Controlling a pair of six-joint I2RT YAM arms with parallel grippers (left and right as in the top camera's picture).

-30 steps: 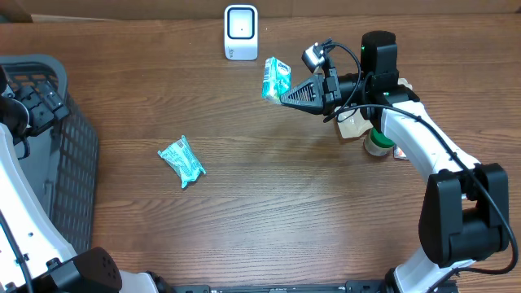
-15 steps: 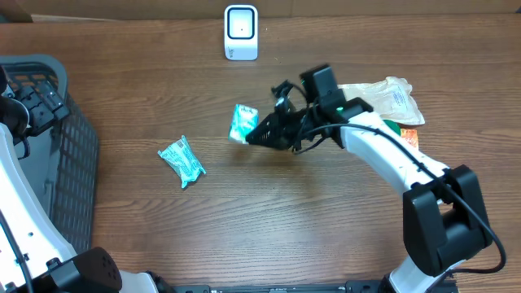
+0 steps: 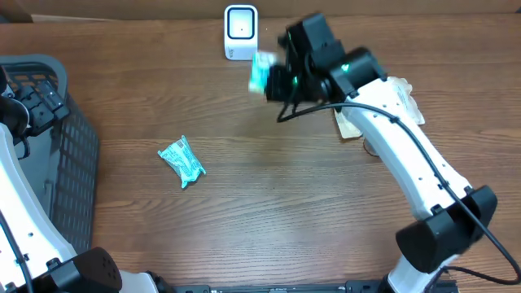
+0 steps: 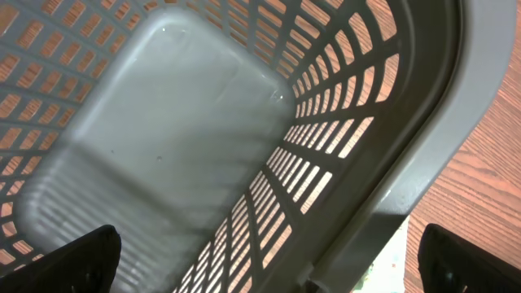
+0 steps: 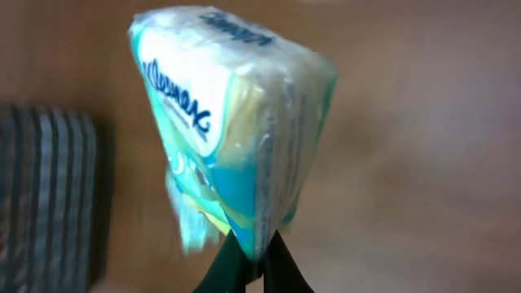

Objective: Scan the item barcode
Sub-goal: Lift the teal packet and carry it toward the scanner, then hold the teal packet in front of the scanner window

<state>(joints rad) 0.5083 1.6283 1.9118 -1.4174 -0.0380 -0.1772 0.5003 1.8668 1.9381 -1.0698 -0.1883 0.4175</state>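
one tissue pack (image 5: 232, 122) hangs clamped in my right gripper (image 5: 254, 259), up beside the scanner (image 3: 241, 32) at the far edge of the bench (image 3: 285, 212). my left gripper (image 4: 273, 260) hovers, jaws wide apart, over the basket (image 4: 391, 203).

Basket (image 3: 81, 171) blocks left edge; loose tissue pack (image 3: 181, 160) centre-left; table (image 3: 269, 203) open toward scanner (image 3: 241, 32).

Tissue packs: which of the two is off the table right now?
The pack pinched in the right gripper, up near the white scanner. The other pack lies flat on the table, left of centre, untouched.
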